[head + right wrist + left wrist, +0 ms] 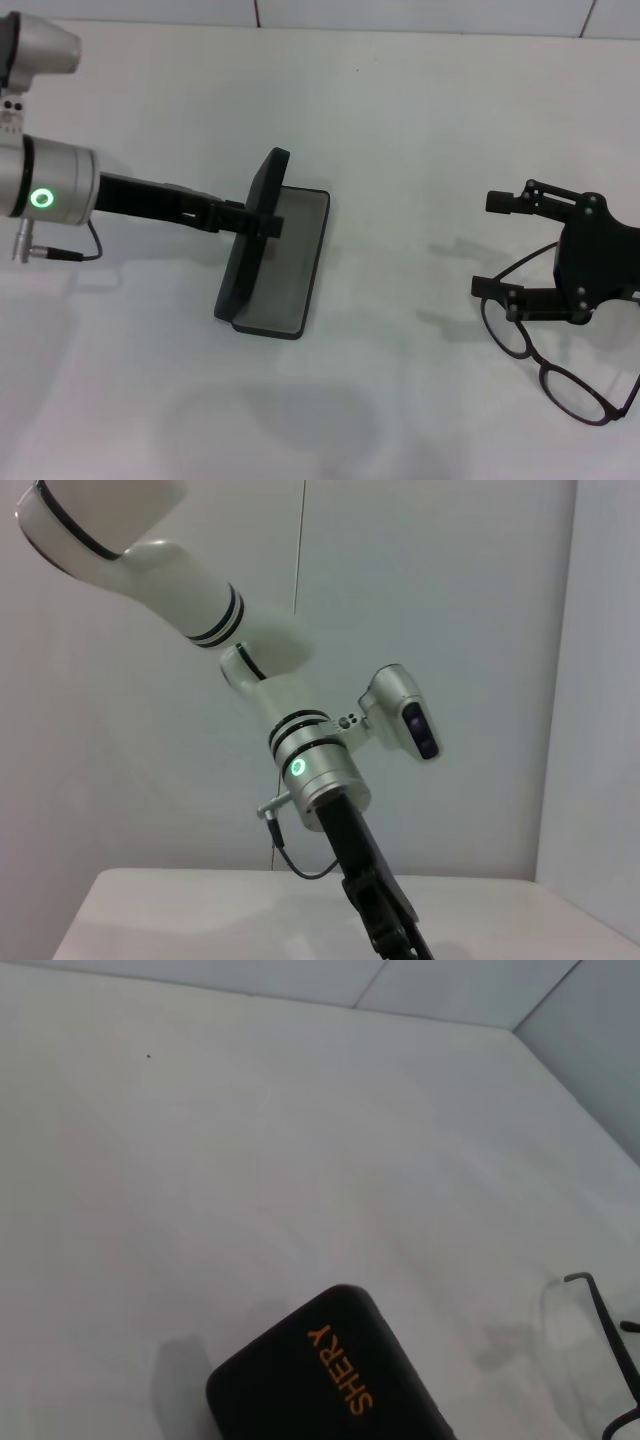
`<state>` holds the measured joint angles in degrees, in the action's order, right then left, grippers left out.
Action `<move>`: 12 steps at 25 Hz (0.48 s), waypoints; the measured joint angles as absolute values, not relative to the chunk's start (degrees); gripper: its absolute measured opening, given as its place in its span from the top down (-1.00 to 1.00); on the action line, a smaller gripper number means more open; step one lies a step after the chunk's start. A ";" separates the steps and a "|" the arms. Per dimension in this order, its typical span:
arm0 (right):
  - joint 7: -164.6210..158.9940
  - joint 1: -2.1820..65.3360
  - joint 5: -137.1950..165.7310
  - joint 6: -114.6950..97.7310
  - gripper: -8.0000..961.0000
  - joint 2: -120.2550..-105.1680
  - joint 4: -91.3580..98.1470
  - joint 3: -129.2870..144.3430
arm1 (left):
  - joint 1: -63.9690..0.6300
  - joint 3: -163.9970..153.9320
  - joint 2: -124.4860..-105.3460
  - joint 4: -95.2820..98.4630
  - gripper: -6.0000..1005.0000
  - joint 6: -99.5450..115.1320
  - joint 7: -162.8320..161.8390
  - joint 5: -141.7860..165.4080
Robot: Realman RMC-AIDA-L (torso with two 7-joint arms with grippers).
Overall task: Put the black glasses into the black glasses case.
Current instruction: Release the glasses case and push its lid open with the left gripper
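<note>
White table [420,120] fills the head view, w/ a pale wall behind it. At about 9 o'clock the left gripper [262,222] reaches in from the left arm, its fingers closed narrow on the lid of the black glasses case [285,265]. Lid stands up, so the case is open, grey inside showing. Case sits a bit left of the middle. Left wrist view shows the lid's black back w/ orange letters.

Over at 3 o'clock is the right gripper [497,244], fingers spread wide, nothing held. It sits right over the black glasses [560,375], which lie on the table at about 4 o'clock, well apart from the case.

Done: case open & held. Left to do, I think: grab the glasses, carry them over, put them in.
</note>
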<state>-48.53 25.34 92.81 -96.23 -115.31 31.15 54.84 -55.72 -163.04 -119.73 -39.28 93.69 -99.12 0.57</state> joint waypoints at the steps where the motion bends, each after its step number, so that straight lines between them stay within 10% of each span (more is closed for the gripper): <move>1: -48.53 25.34 92.81 -96.23 -0.78 -115.31 31.17 54.84 | -55.98 -163.04 -119.74 -39.24 -0.71 93.63 -99.33 0.72; 12: -48.51 24.94 93.03 -95.75 -0.78 -115.16 31.20 54.84 | -58.90 -163.03 -119.87 -38.73 -0.58 91.45 -100.55 4.32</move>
